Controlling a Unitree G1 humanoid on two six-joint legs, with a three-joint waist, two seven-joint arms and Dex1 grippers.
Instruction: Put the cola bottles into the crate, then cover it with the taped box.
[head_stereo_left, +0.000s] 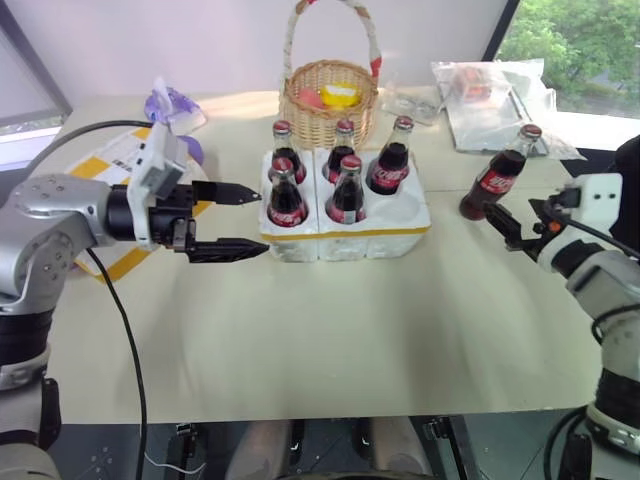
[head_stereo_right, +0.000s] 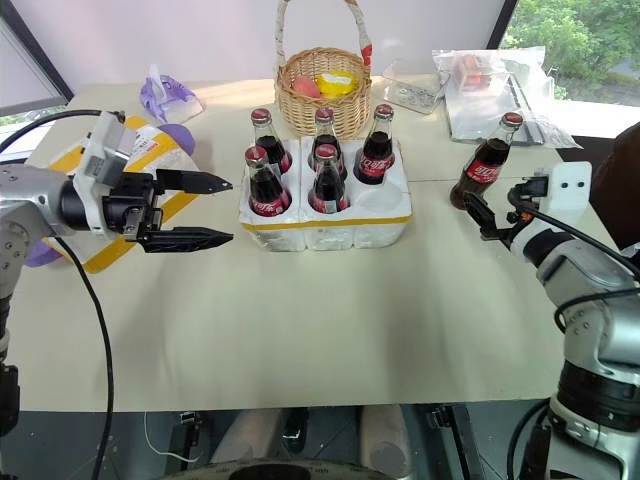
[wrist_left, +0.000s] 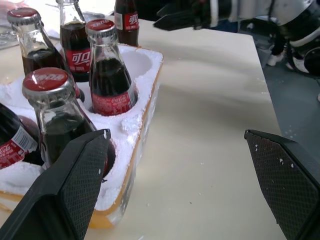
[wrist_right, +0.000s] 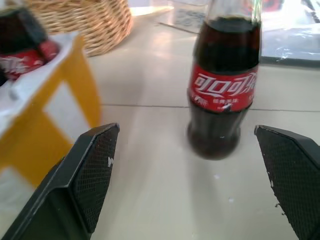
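Crate mid bench: 5 wells filled, front-right well free, open from above. Wicker basket close behind crate blocks rear approach. Lone bottle stands w/ bare bench around it. Front of bench is open.

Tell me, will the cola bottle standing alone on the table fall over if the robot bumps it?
Probably yes: the lone cola bottle is tall with a narrow base, so a high bump could tip it. It looks like smooth glass, likely slippery and breakable. Nearly full, it seems heavy for its size.
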